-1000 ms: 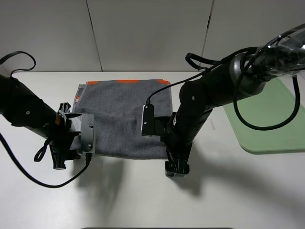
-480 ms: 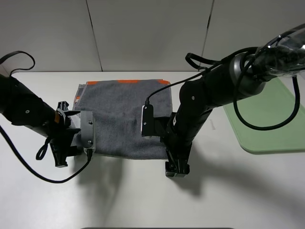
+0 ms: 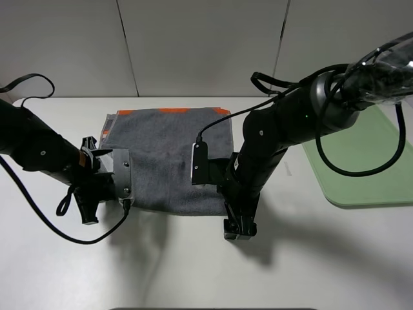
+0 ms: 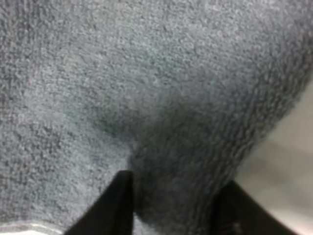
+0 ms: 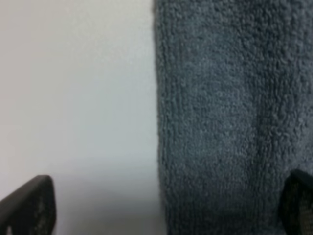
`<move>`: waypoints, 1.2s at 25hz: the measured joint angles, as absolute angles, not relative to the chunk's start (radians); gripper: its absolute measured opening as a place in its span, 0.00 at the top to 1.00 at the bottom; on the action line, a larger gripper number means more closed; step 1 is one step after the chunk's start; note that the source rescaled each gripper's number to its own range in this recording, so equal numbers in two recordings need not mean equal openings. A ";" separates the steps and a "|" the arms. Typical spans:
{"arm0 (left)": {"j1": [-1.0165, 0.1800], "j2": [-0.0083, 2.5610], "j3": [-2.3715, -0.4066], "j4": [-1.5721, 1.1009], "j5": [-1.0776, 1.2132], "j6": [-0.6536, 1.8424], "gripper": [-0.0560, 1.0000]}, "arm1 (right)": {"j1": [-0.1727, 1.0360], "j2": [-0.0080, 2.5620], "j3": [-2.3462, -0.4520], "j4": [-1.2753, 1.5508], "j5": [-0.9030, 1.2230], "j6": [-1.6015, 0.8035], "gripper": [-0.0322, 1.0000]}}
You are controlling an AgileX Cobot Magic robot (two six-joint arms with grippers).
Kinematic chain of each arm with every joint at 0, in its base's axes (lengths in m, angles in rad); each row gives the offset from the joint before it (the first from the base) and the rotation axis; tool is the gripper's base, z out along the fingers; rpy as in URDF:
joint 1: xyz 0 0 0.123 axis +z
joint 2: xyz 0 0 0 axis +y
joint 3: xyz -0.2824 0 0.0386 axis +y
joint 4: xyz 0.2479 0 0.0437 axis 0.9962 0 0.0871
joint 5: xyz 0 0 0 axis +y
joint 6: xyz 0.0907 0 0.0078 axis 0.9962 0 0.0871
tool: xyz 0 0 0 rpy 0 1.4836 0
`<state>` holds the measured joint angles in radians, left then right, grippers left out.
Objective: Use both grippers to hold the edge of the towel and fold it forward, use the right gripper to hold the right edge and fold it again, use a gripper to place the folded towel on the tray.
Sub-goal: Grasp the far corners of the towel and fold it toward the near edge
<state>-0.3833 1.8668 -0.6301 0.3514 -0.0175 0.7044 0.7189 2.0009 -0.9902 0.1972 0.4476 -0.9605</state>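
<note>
White tabletop (image 3: 193,271), grey towel (image 3: 168,148) lying flat, zero folds done. Left pincer (image 4: 173,205) pinches the edge of the towel (image 3: 174,208), right pincer (image 5: 164,203) gapes wide over it. Tray (image 3: 374,168) sits empty.

High camera overlooks table (image 3: 193,271); 2 wrist cameras close on towel (image 3: 169,148)

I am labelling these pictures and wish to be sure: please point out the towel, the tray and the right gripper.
towel (image 3: 168,145): exterior high view, middle of the grey cloth.
tray (image 3: 387,190): exterior high view, bare green floor of the tray.
right gripper (image 5: 164,205): right wrist view, midway between its open fingertips.
</note>
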 joint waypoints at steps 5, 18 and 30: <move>-0.383 1.873 -0.630 0.352 -0.026 0.656 0.92 | 0.719 2.001 -0.990 0.197 0.448 -0.960 0.00; -0.383 1.873 -0.630 0.355 -0.029 0.629 0.94 | 0.719 2.001 -0.989 0.202 0.452 -0.960 0.09; -0.383 1.875 -0.630 0.356 -0.033 0.629 0.94 | 0.722 2.007 -0.989 0.194 0.419 -0.965 0.91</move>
<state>-0.3833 1.8753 -0.6301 0.3564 -0.0333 0.6289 0.7220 2.0066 -0.9893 0.1937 0.4186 -0.9646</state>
